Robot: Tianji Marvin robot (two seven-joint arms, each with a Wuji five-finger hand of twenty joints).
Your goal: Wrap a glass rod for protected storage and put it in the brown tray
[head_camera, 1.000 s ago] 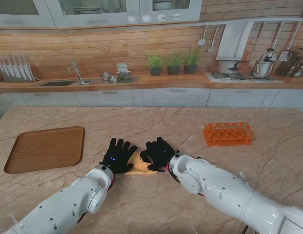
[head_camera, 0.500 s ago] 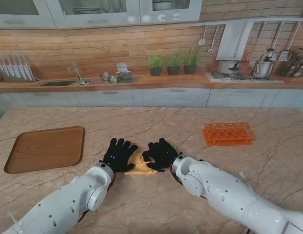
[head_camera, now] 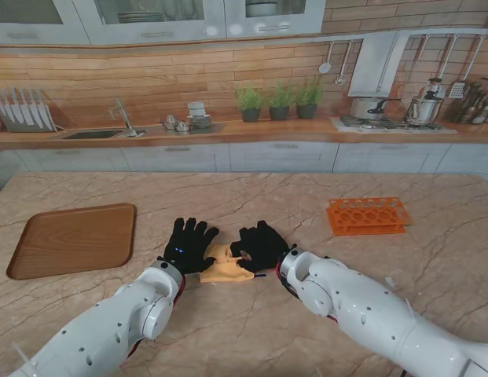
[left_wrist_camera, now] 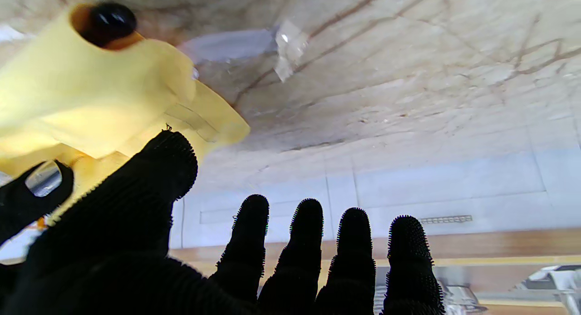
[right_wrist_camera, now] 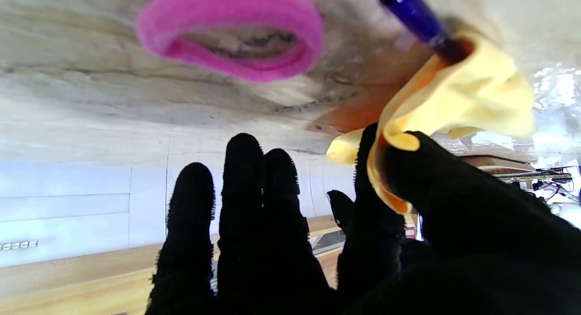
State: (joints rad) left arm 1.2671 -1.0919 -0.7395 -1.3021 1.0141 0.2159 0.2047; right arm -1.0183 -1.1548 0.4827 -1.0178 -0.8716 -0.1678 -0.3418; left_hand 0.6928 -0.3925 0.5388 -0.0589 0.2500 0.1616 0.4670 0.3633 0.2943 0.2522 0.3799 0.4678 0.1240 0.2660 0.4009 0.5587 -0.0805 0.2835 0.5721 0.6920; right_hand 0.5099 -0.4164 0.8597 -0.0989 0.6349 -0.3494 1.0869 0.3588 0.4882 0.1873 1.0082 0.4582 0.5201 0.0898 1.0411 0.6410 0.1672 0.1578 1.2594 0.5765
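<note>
Stand view: brown tray (head_camera: pixel 71 239) bare, left hand (head_camera: pixel 187 247) splayed, right hand (head_camera: pixel 259 247) pinching yellow cloth (head_camera: pixel 221 268).

Stand cam: high, looking down on worktop (head_camera: pixel 306 196), yellow cloth (head_camera: pixel 220 267) central | wrist cams: inverted, close along fingers | all three share the cloth.
</note>
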